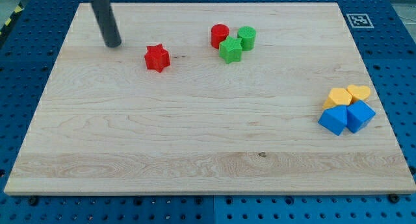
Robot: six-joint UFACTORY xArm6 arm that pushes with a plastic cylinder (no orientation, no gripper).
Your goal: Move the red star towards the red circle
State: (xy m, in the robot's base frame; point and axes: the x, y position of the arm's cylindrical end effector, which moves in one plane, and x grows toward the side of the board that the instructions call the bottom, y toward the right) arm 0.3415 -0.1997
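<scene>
The red star lies on the wooden board in the upper left part of the view. The red circle stands to the star's right and a little higher, touching a green star. My tip is at the upper left, to the left of the red star and slightly above it, with a gap between them. It touches no block.
A green cylinder stands right of the red circle. At the right edge are a cluster of two yellow blocks and two blue blocks. A marker tag sits at the top right corner.
</scene>
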